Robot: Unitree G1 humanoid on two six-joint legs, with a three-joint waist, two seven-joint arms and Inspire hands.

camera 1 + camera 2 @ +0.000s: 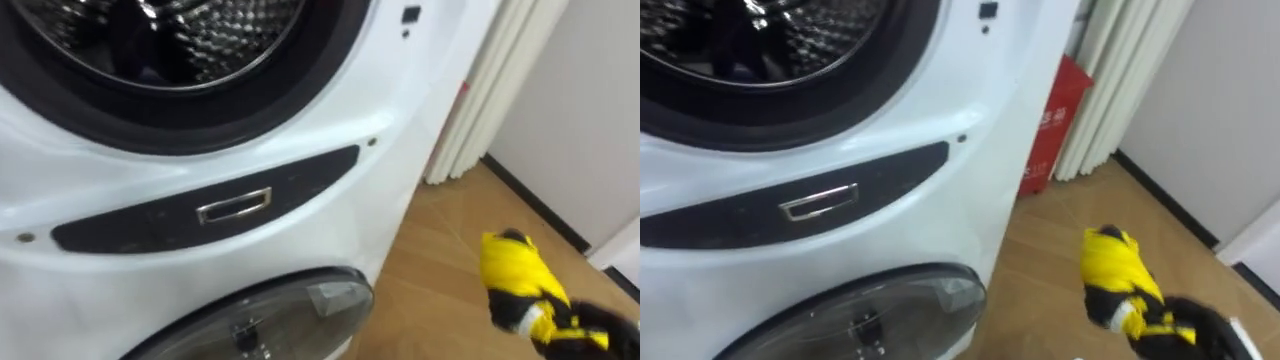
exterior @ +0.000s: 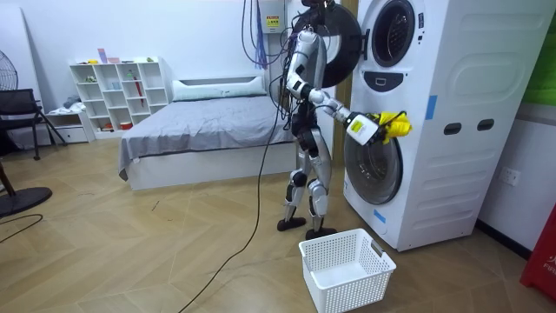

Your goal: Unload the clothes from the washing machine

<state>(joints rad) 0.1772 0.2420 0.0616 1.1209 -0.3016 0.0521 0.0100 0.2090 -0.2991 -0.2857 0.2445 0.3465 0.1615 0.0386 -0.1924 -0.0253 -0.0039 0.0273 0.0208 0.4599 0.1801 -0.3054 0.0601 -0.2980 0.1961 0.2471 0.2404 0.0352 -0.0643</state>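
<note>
- Robot stands facing the white washing machine (image 2: 452, 130) stack (2 units, 1 atop the other), close to its front, w/ a bed (image 2: 200, 130) behind it in the room view.
- Right hand (image 1: 590, 338) comes in from the lower right of the eye views. In the room view it is held out in front of the robot, about level w/ the top of the lower door (image 1: 270, 320).
- It wears a yellow glove w/ some black trim showing, and no cloth is seen in it.
- Yellow gloved hand is in the air, not touching the machine. In the eye views it shows over the wood floor (image 1: 440, 260), right of the machine front.
- Upper drum (image 1: 150, 40) is open, w/ perforated metal inside and a dark rim round it. What lies in its dark part can't be told.
- Its round door (image 2: 340, 43) is swung out toward the room view's left.
- Below the drum is a dark oval panel (image 1: 130, 225) w/ a chrome handle (image 1: 235, 206). Under that is the lower door, glass, closed.
- White basket (image 2: 352, 291) sits on the floor by the robot's feet, below the gloved hand and well apart from it.
- Red object (image 1: 1048, 135) stands beside the machine's side, next to a pale pleated curtain (image 1: 480, 100).
</note>
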